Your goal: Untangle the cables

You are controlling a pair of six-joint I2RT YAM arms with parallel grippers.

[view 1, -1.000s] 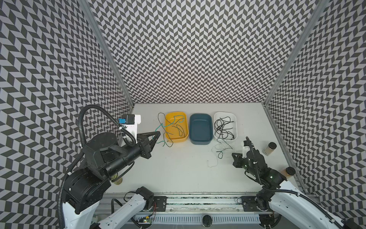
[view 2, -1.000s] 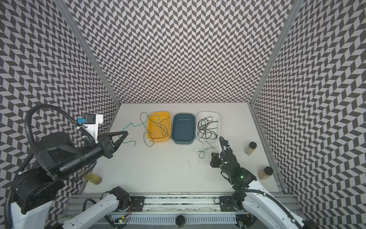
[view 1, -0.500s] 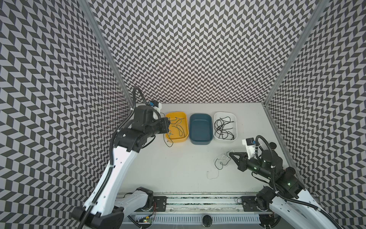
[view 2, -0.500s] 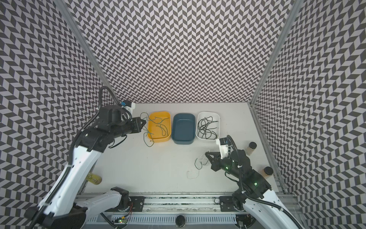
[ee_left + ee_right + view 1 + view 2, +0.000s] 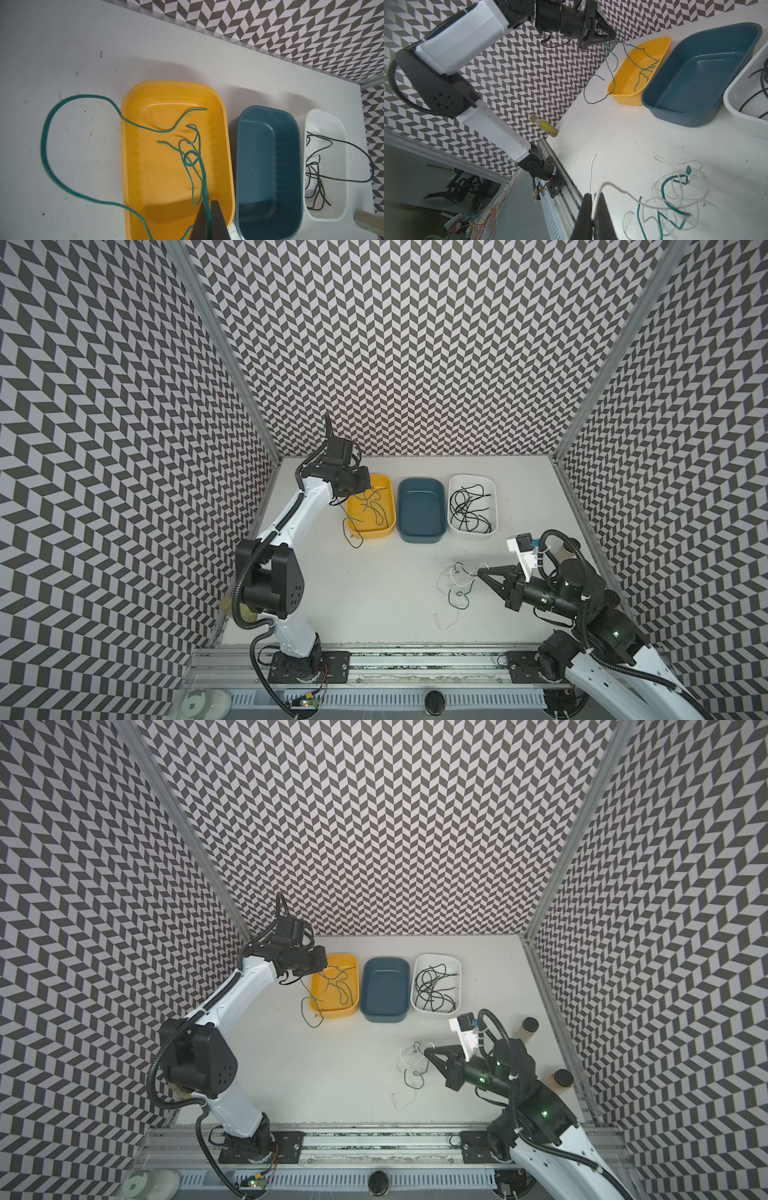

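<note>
Over the yellow tray [image 5: 158, 187]: your left gripper [image 5: 208, 204] hangs with its jaws pinched together on a green cable [image 5: 43, 145]; the strand runs up between the two fingers
Green cable: from the grip it drops into the yellow tray, among other green loops lying on the tray floor; a wide loop of it passes out over the tray's rim on the side away from the other trays; you cannot tell whether that loop touches the table [image 5: 374, 593]
Right gripper [image 5: 595, 196]: well up over the table, well apart from the trays; jaws closed on a white cable [image 5: 608, 183], which arches out from the tips
Tangle [image 5: 411, 1069]: white and green cables crossed over one another on the table, below your right gripper's tips; the held white cable leads into it
Black cables [image 5: 467, 506]: a loose heap inside the white tray [image 5: 471, 533]
Blue tray [image 5: 419, 506]: between the yellow tray and the white tray, all three in a row near the back wall
</note>
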